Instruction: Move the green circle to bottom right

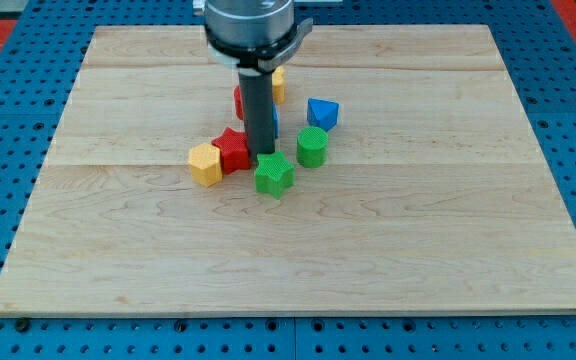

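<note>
The green circle (pixel 312 146) is a short green cylinder just right of the board's middle. My tip (pixel 264 152) is about 45 px to its left, apart from it, and sits right at the top edge of a green star (pixel 274 175). A red star (pixel 233 149) lies just left of the tip, touching a yellow hexagon (pixel 205 164). The rod hides part of the blocks behind it.
A blue block (pixel 323 112) lies above the green circle. Behind the rod are a red block (pixel 239 100), a yellow block (pixel 278 85) and a sliver of a blue block (pixel 275 122). The wooden board (pixel 448 250) lies on a blue pegboard.
</note>
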`<control>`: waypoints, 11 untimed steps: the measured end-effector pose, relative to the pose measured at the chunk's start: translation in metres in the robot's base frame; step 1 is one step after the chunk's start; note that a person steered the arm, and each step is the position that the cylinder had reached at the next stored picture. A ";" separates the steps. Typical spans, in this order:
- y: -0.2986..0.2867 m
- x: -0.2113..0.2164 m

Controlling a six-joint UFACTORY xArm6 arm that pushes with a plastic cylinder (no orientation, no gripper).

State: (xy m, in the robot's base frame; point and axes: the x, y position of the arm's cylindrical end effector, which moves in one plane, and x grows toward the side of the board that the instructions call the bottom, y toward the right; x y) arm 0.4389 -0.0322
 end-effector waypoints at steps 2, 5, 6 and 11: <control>0.023 -0.029; 0.079 0.011; 0.127 -0.009; 0.191 0.065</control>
